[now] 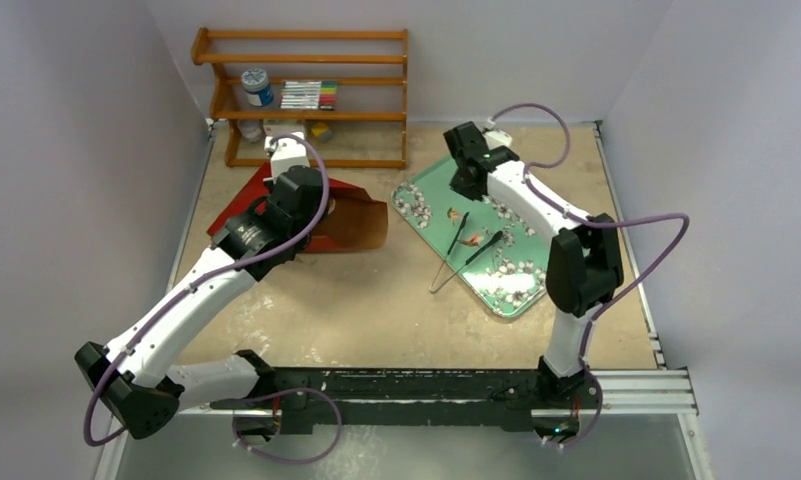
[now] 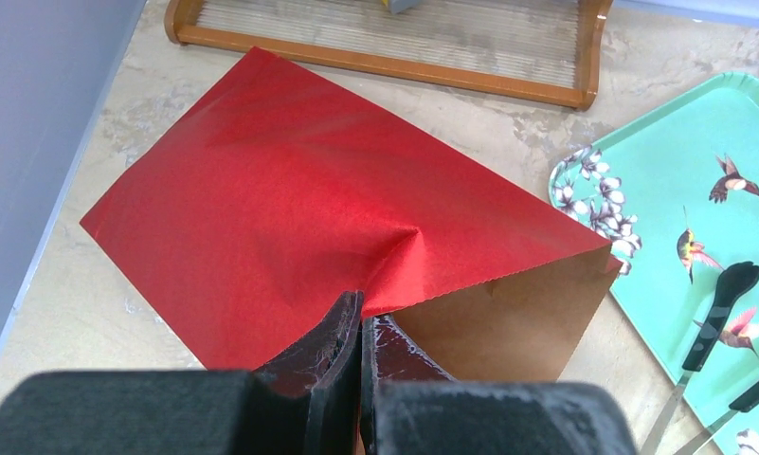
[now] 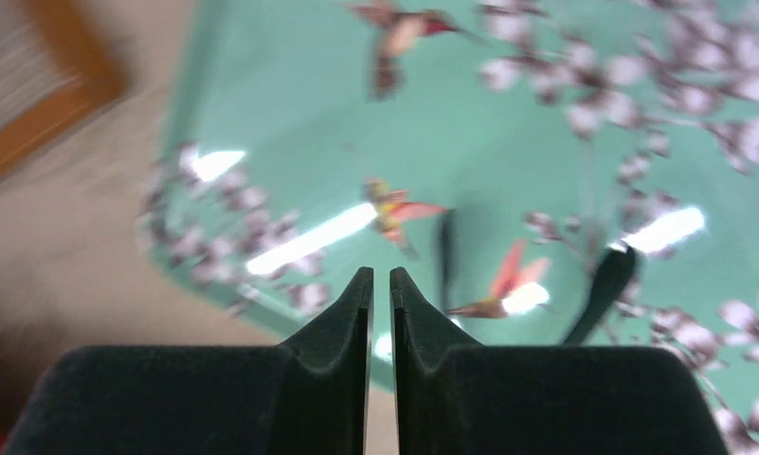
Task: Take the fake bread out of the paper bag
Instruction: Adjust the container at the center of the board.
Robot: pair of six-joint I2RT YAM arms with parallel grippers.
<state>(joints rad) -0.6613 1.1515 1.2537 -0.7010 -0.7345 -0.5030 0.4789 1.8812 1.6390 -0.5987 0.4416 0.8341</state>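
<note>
One mouth, gaping toward frame-right: left gripper (image 2: 359, 327) pinches the rim of the paper bag (image 2: 290, 190) at upper left of the top view, while the right gripper (image 3: 380, 277) hovers opposite — barely parted, empty.

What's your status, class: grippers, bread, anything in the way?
Left gripper shut on paper bag rim. Right gripper barely parted, empty, over tray. No bread in view. Tongs lie on tray.

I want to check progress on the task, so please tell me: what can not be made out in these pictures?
- Inside of the paper bag: in the top view the left arm covers part of it; in the left wrist view only the brown mouth shows. Whether bread is inside cannot be told.
- Small items on the shelf: top view, too small.
- Tray and tongs: right wrist view, blurred.
</note>
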